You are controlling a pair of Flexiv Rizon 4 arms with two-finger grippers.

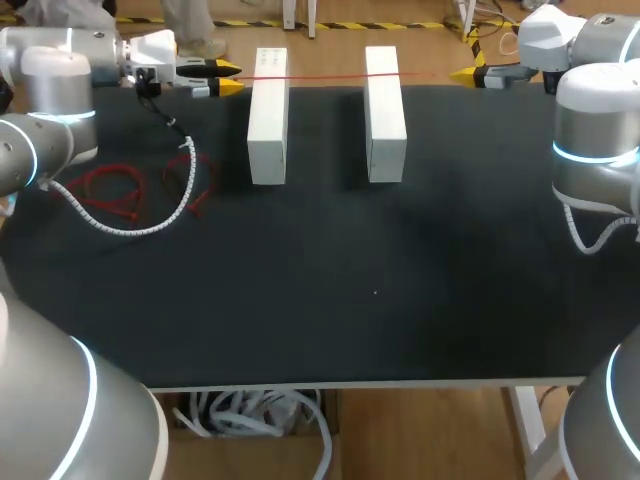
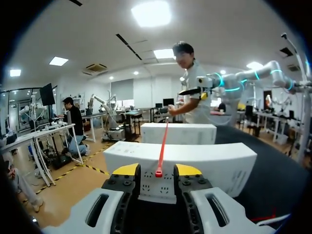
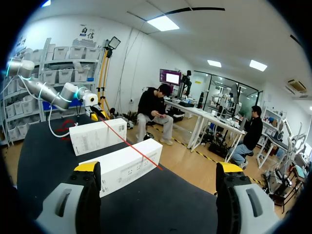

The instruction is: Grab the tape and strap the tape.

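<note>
Jaws apart on left gripper (image 2: 157, 170) and right gripper (image 3: 158, 168); red tape (image 1: 330, 75) across white boxes (image 1: 268, 120), print unreadable.

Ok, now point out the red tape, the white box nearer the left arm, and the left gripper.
red tape (image 1: 335, 75), head view, middle of the strip's length.
left white box (image 1: 268, 125), head view, middle of its top face.
left gripper (image 1: 232, 78), head view, midway between its yellow tips.

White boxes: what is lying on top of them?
A thin red tape runs across the tops of both white boxes, near their far ends. Nothing else shows on top. What is under the boxes cannot be seen.
</note>
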